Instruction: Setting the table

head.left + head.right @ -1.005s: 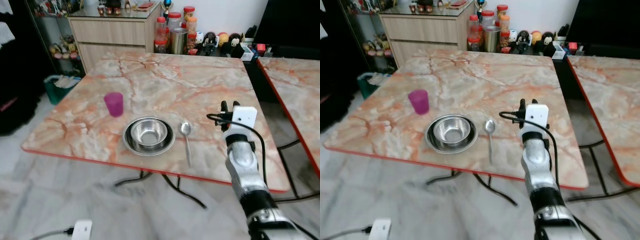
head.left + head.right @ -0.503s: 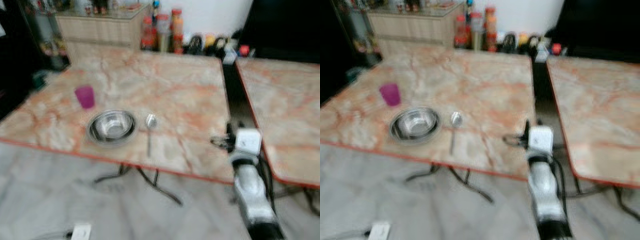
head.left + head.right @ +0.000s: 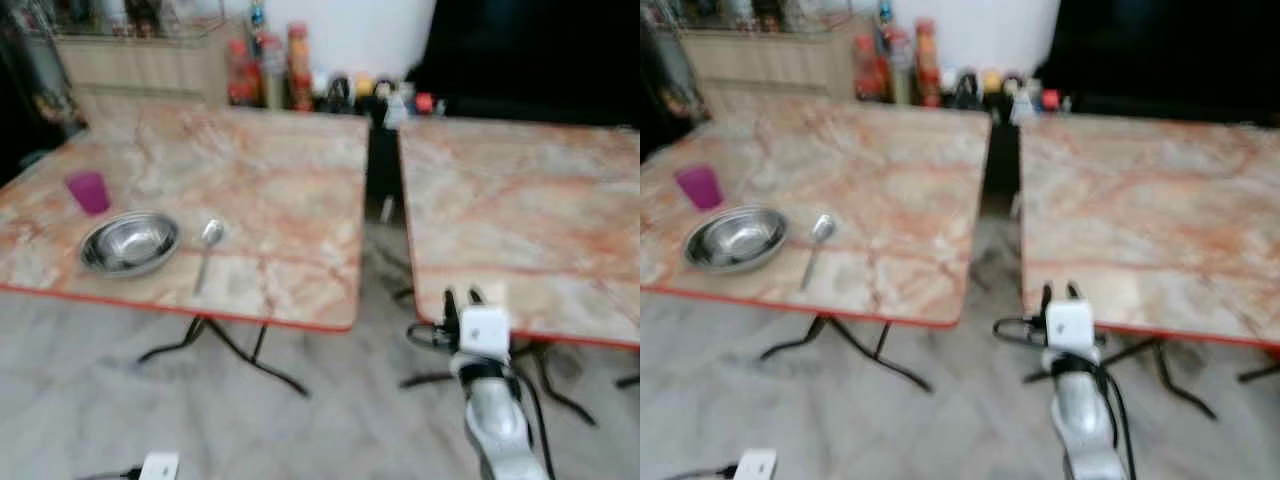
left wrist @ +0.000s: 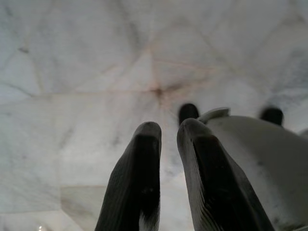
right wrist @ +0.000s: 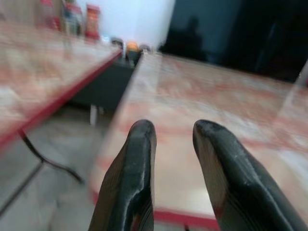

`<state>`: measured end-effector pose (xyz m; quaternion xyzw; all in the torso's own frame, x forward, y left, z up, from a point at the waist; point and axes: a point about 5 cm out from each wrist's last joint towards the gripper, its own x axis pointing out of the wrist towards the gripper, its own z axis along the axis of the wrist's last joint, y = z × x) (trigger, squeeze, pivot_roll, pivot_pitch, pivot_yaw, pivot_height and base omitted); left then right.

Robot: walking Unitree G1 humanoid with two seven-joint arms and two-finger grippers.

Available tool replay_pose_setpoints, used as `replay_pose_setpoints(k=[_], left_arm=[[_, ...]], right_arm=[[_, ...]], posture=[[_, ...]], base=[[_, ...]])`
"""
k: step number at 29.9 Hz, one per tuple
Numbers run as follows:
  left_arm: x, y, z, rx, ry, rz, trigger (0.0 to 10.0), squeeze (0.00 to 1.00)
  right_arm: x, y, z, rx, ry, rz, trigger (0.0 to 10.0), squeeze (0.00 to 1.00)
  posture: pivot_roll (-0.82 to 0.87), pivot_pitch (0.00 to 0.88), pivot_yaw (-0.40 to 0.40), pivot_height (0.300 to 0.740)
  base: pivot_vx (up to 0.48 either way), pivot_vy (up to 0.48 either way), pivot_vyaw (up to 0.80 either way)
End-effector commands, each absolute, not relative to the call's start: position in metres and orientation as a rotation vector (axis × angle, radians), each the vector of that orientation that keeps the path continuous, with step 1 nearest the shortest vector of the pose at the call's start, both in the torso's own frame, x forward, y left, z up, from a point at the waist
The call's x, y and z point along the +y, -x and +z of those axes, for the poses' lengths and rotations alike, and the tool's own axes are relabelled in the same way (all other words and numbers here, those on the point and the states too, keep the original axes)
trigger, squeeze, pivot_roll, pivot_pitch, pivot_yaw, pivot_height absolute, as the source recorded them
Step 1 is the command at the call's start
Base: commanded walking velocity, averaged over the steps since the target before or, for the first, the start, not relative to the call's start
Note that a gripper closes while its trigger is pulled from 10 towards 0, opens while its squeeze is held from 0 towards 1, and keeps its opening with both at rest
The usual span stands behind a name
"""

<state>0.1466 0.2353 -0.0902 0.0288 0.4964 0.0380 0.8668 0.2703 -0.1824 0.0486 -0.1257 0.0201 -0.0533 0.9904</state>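
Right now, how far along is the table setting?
Looks done: steel bowl, spoon beside it and pink cup sit together on the left table. In hand: nothing; the right gripper is empty, fingers apart, facing the right table, which may be left to set.

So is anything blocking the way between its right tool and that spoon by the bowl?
Nothing on the tabletop does. The right tool sits off that table, near the second one; the spoon lies beside the steel bowl.
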Motion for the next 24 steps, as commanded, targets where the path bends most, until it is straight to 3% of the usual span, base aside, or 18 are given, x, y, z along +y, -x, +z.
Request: replay_pose_setpoints(k=[1, 12, 24], left_arm=[[0.232, -0.15, -0.09, 1.03, -0.066, 0.061, 10.0, 0.0], [0.233, -0.155, -0.088, 1.021, -0.056, 0.077, 10.0, 0.0], [0.232, -0.158, -0.087, 1.01, -0.033, 0.104, 10.0, 0.0]], right_arm=[[-0.188, -0.271, 0.042, 0.087, 0.245, -0.126, 10.0, 0.0], [-0.199, -0.271, -0.002, 0.386, 0.169, -0.142, 10.0, 0.0], [-0.201, -0.223, -0.057, 0.758, 0.159, -0.126, 10.0, 0.0]], posture=[[-0.01, 0.0, 0.01, 0.74], [-0.03, 0.0, 0.016, 0.74], [-0.01, 0.0, 0.005, 0.74]], base=[[0.0, -0.461, 0.0], [0.0, -0.461, 0.0], [0.0, -0.461, 0.0]])
